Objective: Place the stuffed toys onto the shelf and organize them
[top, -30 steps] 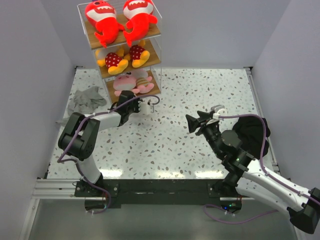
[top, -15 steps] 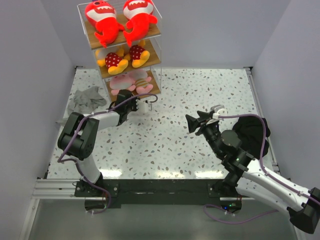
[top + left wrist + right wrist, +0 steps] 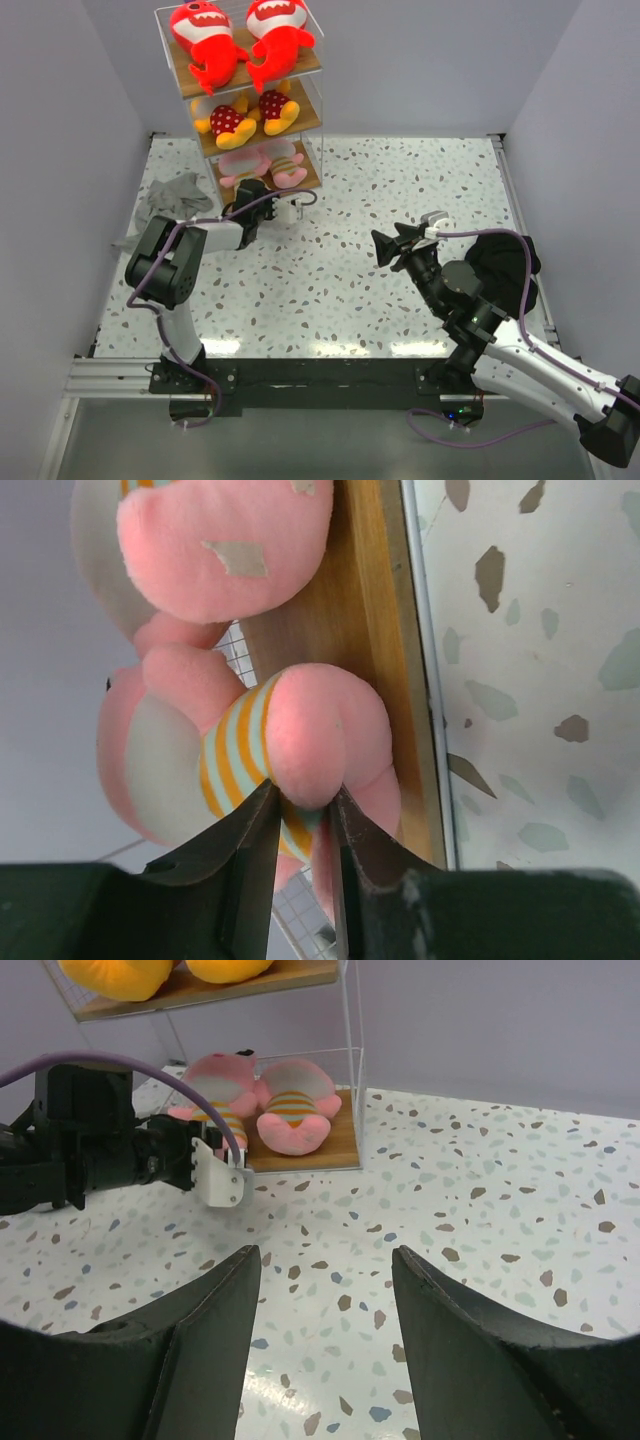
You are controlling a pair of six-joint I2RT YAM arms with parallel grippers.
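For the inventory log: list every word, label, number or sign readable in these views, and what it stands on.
None can be read in any view.
Sharks, dotted toys, each pink toy, shelf, table: no print, tag or number shows.

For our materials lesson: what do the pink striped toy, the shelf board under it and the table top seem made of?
The pink toy: plush fabric, matt and fuzzy, rounded and stuffed. The shelf board: probably wood or laminate, brown, faint grain, matt. The table top: smooth speckled terrazzo look, white with dark flecks; real stone or print, cannot tell.
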